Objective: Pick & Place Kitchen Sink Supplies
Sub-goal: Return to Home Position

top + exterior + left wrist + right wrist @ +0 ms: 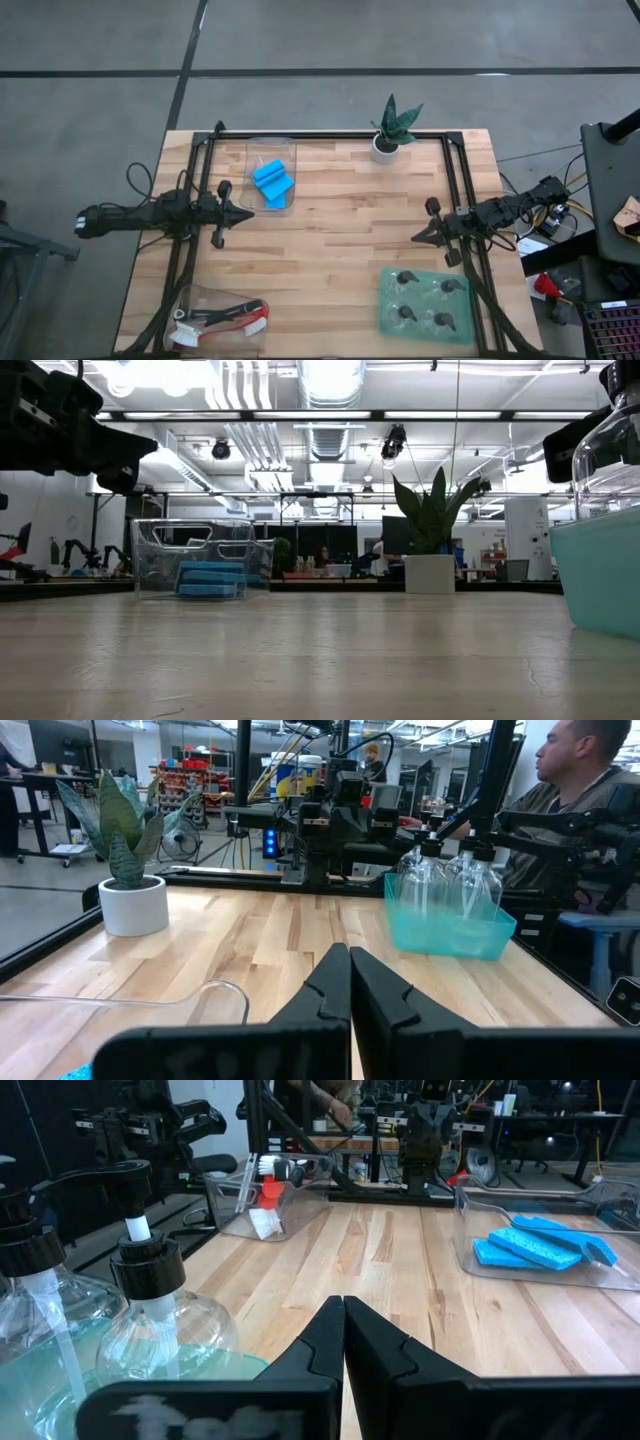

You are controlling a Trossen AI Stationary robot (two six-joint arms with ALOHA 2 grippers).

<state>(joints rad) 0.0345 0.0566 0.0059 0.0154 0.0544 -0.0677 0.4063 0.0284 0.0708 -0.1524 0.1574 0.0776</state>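
Risk low: sponges [272, 183] sit in the clear bin [270, 143] at the table's far side, left gripper [248, 214] and right gripper [415, 238] both empty with fingers pressed together, but the left one is near that bin, so a sloppy retract could nudge it.

take the potted plant [393, 135] at the far edge of the table [330, 250] as your mark. left of it stands the bin [270, 150], with the sponges [273, 184] in its near half. in front of the plant, at the near edge, a tub [384, 300] holds four pump bottles [405, 279], two by two. far to the plant's left, at the near corner, the brushes [228, 318] lie in a tray [205, 298]. the left gripper [247, 213] hangs just beside the bin, and the right gripper [416, 238] hangs between plant and tub.
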